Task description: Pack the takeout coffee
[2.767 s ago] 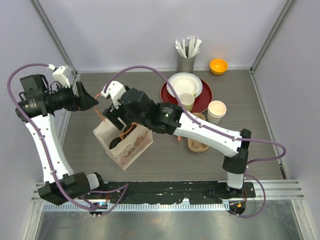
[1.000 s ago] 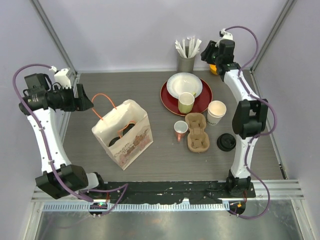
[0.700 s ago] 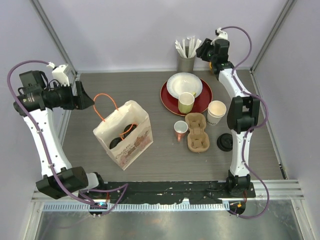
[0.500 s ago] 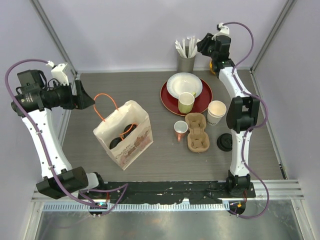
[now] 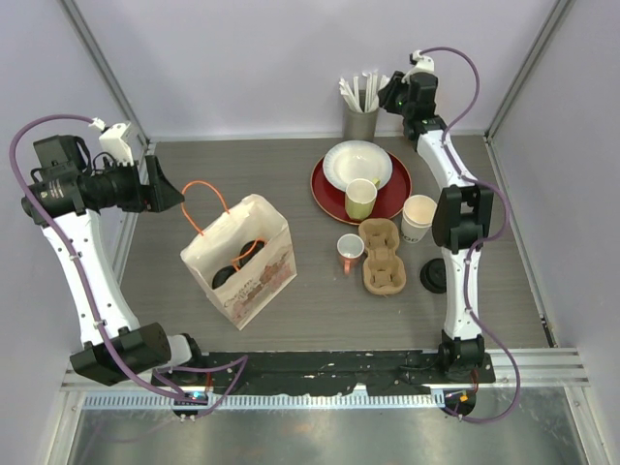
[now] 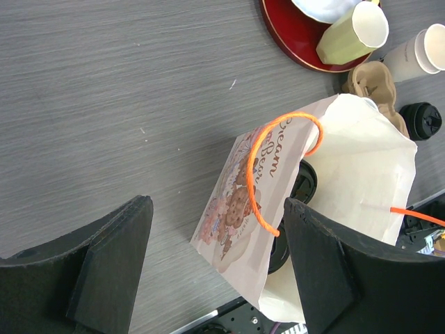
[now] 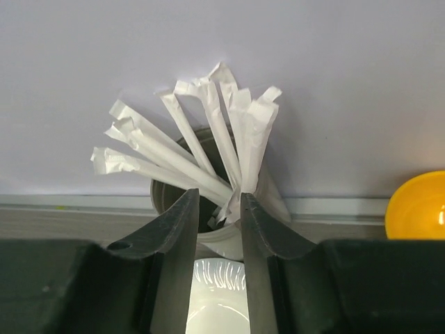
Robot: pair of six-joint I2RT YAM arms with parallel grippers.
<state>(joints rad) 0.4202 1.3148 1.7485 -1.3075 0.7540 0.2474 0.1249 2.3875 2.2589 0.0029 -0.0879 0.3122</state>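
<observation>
Right gripper (image 7: 219,197) closer to straws (image 7: 254,132), jaws narrower.

Two takeout coffee cups, both inside paper bag (image 5: 254,291), on left half of table (image 5: 320,310). Through bag's open mouth I see mostly their round black tops. Far cup (image 5: 252,248) sits toward bag's back end, near cup (image 5: 224,278) toward its front end, close beside each other. Both capped, tops facing up. Cream walls almost wholly hidden by bag. My left wrist view shows same two dark tops, partly cut off by bag's edge.
</observation>
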